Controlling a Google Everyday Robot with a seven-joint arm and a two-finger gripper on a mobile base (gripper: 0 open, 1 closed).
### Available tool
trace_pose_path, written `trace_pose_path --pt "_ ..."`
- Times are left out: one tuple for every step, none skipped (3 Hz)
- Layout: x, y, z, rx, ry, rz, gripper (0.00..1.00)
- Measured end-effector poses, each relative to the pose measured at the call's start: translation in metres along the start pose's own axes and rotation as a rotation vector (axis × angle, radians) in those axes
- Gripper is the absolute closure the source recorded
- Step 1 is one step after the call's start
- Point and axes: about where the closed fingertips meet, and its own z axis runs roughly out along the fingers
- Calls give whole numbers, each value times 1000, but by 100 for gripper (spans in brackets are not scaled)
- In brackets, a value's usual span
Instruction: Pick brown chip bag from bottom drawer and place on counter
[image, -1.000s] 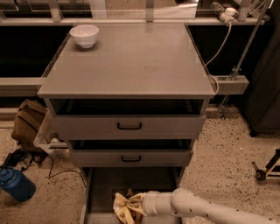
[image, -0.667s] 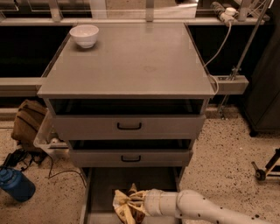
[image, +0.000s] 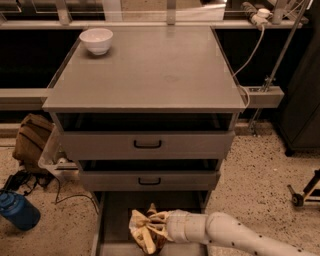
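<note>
The gripper (image: 153, 228) is low in the bottom drawer (image: 114, 216), right against the brown chip bag (image: 141, 232). Pale foil bunches around its tip, and it has closed on the bag. The bag hangs crumpled above the drawer floor near the middle, just under the front edge of the middle drawer (image: 150, 180). The white arm (image: 235, 238) reaches in from the lower right, nearly level with the floor.

The step in hand looks like keeping the grasp and carrying on the lift. To do this well, the hold should have a firm fold of the foil rather than a loose corner. A crinkled bag slips easily, and it can sag now that it is off the drawer floor.

The way out matters more than the lift. The middle drawer and the top drawer (image: 147, 144) both stand slightly out above the bag. The bag should therefore come toward the open front first and rise only once it is past those fronts and their black handles. Going straight up risks catching the bag or the wrist on the overhang.

Higher still, the desk (image: 150, 75) offers a broad grey top. A white bowl (image: 96, 40) sits at its back left corner, so the centre or right side is the safer place to set the bag down.
</note>
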Motion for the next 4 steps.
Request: trace_pose_path --pt "-71 -24 -28 43 -10 -82 100" --pt "-147 -46 -60 97 4 -176 100" --pt "-178 -53 -71 116 22 -236 100" --pt "-178 -53 -71 116 22 -236 100"
